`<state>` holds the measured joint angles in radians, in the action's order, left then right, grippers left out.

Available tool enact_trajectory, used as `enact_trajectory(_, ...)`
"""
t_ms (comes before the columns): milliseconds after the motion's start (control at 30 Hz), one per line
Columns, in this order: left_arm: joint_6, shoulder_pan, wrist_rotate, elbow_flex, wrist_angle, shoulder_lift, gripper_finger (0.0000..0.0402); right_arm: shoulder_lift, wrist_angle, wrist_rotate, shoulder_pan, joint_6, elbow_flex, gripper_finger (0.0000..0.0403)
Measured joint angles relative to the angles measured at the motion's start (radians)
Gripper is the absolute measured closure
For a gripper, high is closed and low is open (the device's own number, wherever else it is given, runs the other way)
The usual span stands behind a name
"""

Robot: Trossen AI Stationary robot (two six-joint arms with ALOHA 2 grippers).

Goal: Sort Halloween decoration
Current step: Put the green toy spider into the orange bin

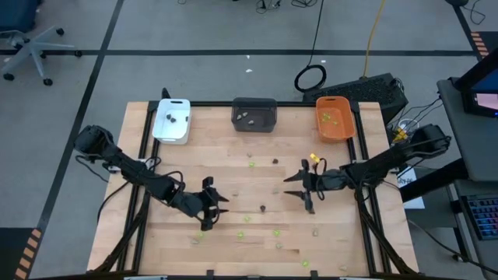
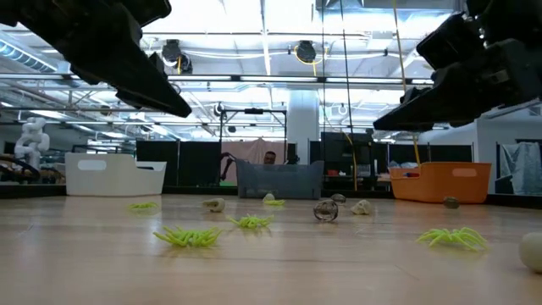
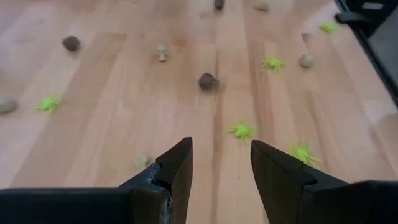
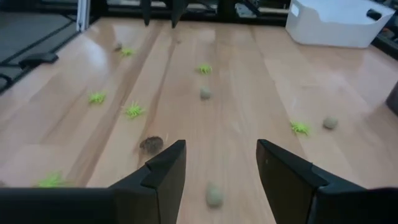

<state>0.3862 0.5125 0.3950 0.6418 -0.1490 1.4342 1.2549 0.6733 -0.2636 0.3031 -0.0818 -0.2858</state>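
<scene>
Left pincer [image 1: 215, 208] hanging open and empty over the tabletop [image 1: 233, 187], tiny Halloween decoration pieces [image 1: 263, 208] scattered just beyond and between. Right pincer [image 1: 298, 190] also spread open, gripping nothing, pieces near it, none touching.

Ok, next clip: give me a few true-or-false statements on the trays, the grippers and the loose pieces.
1. Three trays line the table's far edge: white tray, dark grey tray, orange tray. True.
2. The left gripper holds a green piece. False: it is open and empty.
3. The right gripper is open above the table. True.
4. All pieces are sorted. False: green pieces and others are scattered on the wood.
</scene>
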Motion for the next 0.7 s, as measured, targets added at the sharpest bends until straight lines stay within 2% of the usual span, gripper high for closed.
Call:
enact_trajectory(300,0.004,-0.03,0.079,0.001,0.031,0.034,0.024,0.13,-0.003,0.002,0.0,0.019,-0.058,0.0222)
enact_trajectory(533,0.165,-0.016,0.081,0.0,0.319,0.073,0.0245,0.204,0.004,0.001,-0.003,0.03,-0.068,0.0222)
enact_trajectory(700,0.192,-0.006,0.079,0.0,0.375,0.122,0.0277,0.221,0.009,0.0,-0.014,0.038,-0.068,0.0222)
